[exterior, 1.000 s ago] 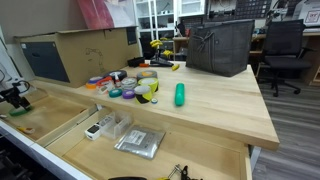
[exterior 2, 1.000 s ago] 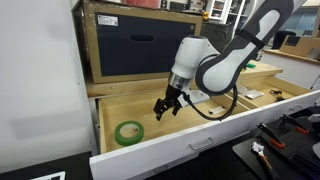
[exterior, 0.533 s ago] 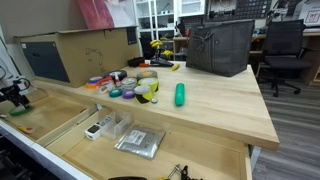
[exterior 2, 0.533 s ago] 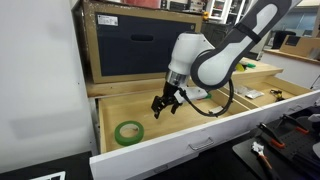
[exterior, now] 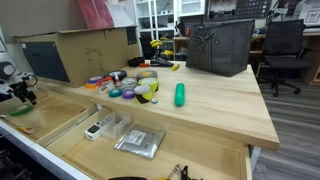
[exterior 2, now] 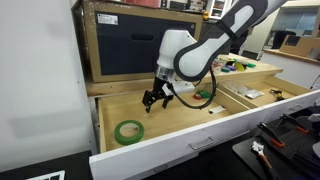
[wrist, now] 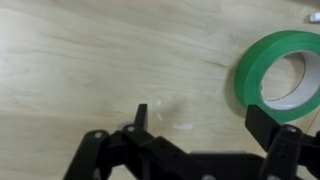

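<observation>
A roll of green tape (exterior 2: pixel 129 131) lies flat on the wooden floor of an open drawer (exterior 2: pixel 170 138). My gripper (exterior 2: pixel 152 98) hangs open and empty just above the drawer floor, a little behind and to the side of the tape. In the wrist view the tape (wrist: pixel 284 78) sits at the right edge, next to one fingertip (wrist: pixel 272 122), and bare wood lies between the gripper's (wrist: pixel 204 118) two fingers. In an exterior view the gripper (exterior: pixel 20 96) is at the far left and the tape (exterior: pixel 17 110) shows only as a thin green edge.
A dark-fronted cardboard box (exterior 2: pixel 125 43) stands behind the drawer. A worktop (exterior: pixel 200 100) holds several tape rolls (exterior: pixel 140 88), a green bottle (exterior: pixel 180 94), the cardboard box (exterior: pixel 85 50) and a grey bag (exterior: pixel 220 45). A second drawer section holds a clear box (exterior: pixel 110 127) and packets (exterior: pixel 140 142).
My gripper has moved sideways across the drawer and back toward the cardboard box, away from the drawer's front. The green tape has stayed where it lay.
</observation>
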### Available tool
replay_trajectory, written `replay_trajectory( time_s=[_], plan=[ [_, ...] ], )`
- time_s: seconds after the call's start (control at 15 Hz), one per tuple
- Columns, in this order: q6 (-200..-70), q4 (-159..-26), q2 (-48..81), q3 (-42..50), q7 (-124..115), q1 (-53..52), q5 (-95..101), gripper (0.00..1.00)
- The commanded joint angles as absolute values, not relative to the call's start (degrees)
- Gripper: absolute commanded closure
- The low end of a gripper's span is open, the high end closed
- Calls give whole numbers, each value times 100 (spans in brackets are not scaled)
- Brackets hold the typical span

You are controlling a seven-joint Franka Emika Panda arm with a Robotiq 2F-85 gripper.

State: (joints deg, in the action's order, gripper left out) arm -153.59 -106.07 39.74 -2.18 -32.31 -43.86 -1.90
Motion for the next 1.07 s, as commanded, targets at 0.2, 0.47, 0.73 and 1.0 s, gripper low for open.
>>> replay_trajectory(
  time_s=[0.2, 0.47, 0.73, 1.0],
  plan=[
    [-15344, -10580, 3989, -238, -3245, -4370, -164, 0],
    [-15388, -10439, 4133, -269, -3293, -4353, -228, 0],
    [-15127, -9916, 4367, -135, -3578, -4565, -138, 0],
    [-14682, -9240, 4600, -86, -3671, -4784, -37, 0]
  ],
)
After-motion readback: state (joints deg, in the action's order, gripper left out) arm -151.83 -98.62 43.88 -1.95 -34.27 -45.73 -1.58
